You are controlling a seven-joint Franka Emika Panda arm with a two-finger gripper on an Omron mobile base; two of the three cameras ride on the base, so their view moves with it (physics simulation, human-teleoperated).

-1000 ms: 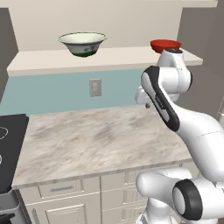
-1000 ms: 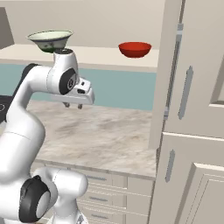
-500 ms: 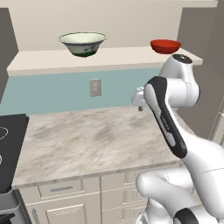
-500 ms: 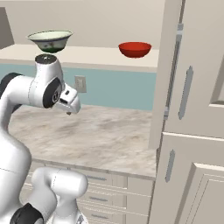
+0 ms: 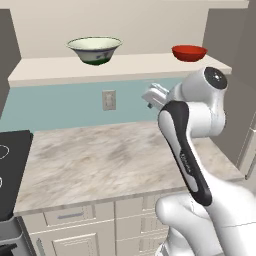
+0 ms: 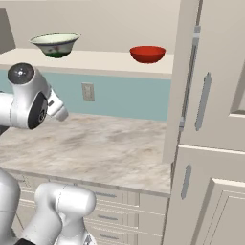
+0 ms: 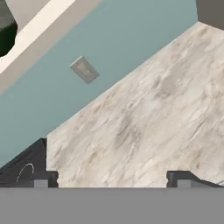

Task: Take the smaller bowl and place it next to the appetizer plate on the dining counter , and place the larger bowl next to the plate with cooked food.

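Arm swung further left since earlier frame, jaws spread wide, nothing held. Gripper [image 7: 112, 179] aimed down at counter [image 7: 144, 127]. Smaller bowl [image 5: 189, 52] on shelf [image 5: 130, 65], up and right of gripper; larger bowl [image 5: 94, 49] up-left.

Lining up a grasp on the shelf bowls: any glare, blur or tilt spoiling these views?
Left base view: even flat light, sharp; red bowl has a soft sheen, no glare. Right base view: equally clear; cream bowl crisp. Hand view: rolled, so the counter runs diagonally; slightly soft.
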